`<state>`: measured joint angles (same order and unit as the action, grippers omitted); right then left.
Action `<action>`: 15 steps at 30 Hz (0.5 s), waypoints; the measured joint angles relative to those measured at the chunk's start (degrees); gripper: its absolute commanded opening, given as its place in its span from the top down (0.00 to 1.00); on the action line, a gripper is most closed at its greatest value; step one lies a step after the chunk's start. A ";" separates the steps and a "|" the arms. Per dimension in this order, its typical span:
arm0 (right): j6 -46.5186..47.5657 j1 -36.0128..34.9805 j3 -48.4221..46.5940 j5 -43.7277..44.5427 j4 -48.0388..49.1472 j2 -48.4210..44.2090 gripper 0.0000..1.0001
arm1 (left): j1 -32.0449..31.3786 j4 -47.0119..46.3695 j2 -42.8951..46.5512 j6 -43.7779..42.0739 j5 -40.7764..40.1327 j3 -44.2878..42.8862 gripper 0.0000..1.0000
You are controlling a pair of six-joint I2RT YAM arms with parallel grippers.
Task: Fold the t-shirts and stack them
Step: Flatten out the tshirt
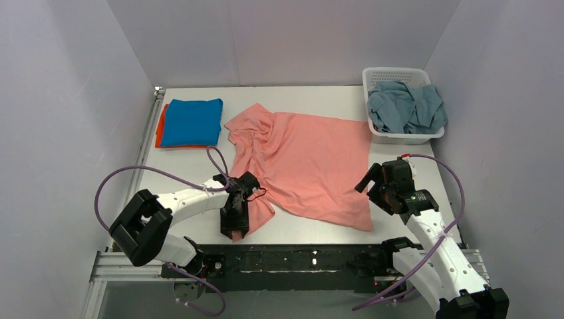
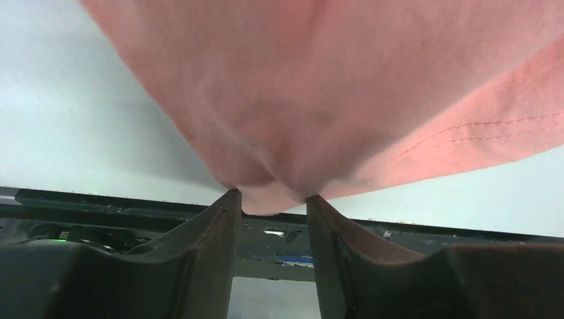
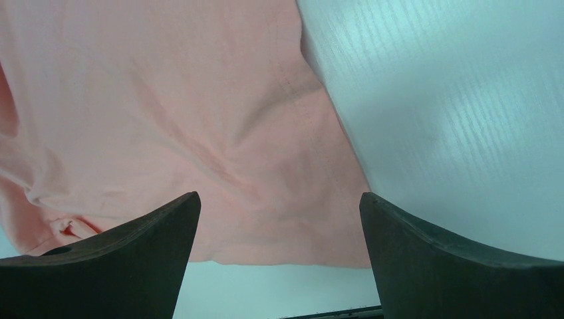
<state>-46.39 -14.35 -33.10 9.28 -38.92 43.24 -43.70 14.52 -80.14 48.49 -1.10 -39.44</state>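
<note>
My left claw (image 2: 273, 199) is narrowed onto a bunched fold of the salmon-pink t-shirt (image 2: 332, 86). The cloth lies between both fingertips (image 2: 225, 203) and spreads away beyond them, with the black rail (image 2: 100, 203) of the table's near edge just past the tips. From above, that left claw (image 1: 233, 227) sits at the shirt's 7 o'clock corner, close to the front edge of the white table (image 1: 312, 229). My right claw (image 3: 279, 206) stands wide and holds nothing. It is over the shirt's right hem, with pink cloth between its fingers and bare table toward 2 o'clock. From above, the right claw (image 1: 370, 191) is at the shirt's 4 o'clock side; I cannot tell whether it touches the cloth. The salmon-pink t-shirt (image 1: 306, 156) lies spread and rumpled across the middle of the table, its bunched end toward 10 o'clock. At the table's 10 o'clock corner a folded bright blue t-shirt (image 1: 193, 121) rests on an orange t-shirt (image 1: 159, 131). At 2 o'clock a white basket (image 1: 396, 72) holds a heaped grey-blue t-shirt (image 1: 406, 107).
</note>
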 measured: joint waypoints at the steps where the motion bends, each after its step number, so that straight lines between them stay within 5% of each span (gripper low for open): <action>1: 0.00 0.04 0.00 0.07 0.00 0.00 0.02 | 0.02 0.04 -0.68 -0.04 0.35 -0.13 0.78; 3: 0.02 0.09 0.00 0.17 0.00 0.00 0.02 | -0.02 -0.11 -2.03 -0.09 1.05 -0.90 1.00; 8: 0.04 0.09 0.00 0.48 -0.15 -0.04 0.04 | -0.02 1.68 -5.60 -0.83 1.68 -3.48 1.00; 15: -0.44 0.11 -0.13 0.44 -3.74 -1.36 0.12 | -0.46 0.87 1.29 0.59 -2.14 -0.57 1.00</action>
<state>-46.83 -14.24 -33.23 9.72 -42.65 41.89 -44.16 15.40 -78.85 49.08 -3.25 -40.01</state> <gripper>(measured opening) 0.935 0.033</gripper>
